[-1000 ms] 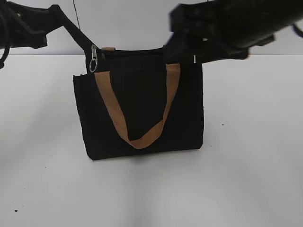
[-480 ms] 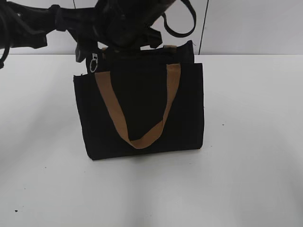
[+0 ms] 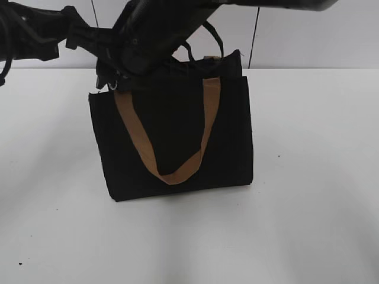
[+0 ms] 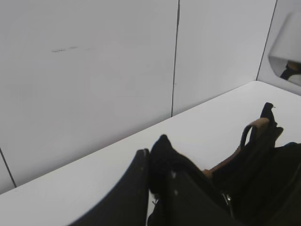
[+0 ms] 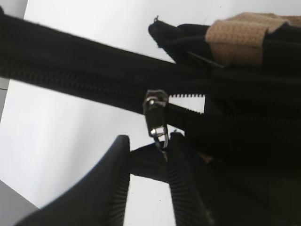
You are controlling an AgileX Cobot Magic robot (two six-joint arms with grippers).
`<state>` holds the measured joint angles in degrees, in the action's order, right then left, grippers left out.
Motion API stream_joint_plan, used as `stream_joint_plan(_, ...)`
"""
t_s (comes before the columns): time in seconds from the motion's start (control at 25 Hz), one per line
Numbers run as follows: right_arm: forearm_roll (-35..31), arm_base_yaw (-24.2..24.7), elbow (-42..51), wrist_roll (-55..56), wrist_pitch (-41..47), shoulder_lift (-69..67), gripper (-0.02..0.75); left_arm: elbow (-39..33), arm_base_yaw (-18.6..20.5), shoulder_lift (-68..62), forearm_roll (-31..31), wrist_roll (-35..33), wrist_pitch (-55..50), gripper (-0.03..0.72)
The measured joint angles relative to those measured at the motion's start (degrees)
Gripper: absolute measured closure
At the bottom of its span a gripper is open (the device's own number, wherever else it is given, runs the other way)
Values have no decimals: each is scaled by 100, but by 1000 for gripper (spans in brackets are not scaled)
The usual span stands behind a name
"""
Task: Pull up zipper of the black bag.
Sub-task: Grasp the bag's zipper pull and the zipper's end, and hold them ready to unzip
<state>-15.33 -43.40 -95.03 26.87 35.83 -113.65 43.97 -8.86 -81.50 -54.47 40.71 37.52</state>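
Observation:
The black bag (image 3: 177, 130) stands upright on the white table, its tan handle (image 3: 172, 174) hanging down its front. My left gripper (image 4: 157, 162) is shut on the bag's black fabric end tab (image 4: 163, 146) at the top left corner. My right arm reaches across the bag's top to that same corner. In the right wrist view the silver zipper (image 5: 155, 114) sits on the black zip line, its pull hanging at the tip of one finger. My right gripper (image 5: 148, 148) is open, with the zipper just above its fingertips. In the exterior view only a bit of the zipper's ring (image 3: 112, 86) shows.
White table (image 3: 308, 195) all around the bag, white panelled wall (image 4: 94, 70) behind it. The second tan strap (image 5: 240, 33) lies on the bag's top beside the zip line. Both arms crowd the bag's top left corner.
My right arm has swung from the bag's right end across its top to the left corner by the zipper. The bag has leaned slightly left. The left arm has held still.

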Motion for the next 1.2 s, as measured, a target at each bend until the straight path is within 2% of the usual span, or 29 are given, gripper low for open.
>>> stream_joint_plan(0.12, 0, 0, 0, 67, -93, -34, 635, 0, 0, 0, 0, 0, 0, 650)
stream_joint_plan(0.32, 44, 0, 0, 86, -175, -47, 746, 0, 0, 0, 0, 0, 6, 651)
stream_joint_plan(0.56, 315, 0, 0, 98, -45, -30, 750, 0, 0, 0, -16, 0, 11, 651)
stream_joint_plan(0.84, 974, 15, 0, 28, 536, 379, 750, 0, 0, 0, -116, 0, -30, 651)
stream_joint_plan(1.2, 1009, 280, 0, -755, 1087, 695, 750, -35, -15, 0, -213, 68, -705, 651)
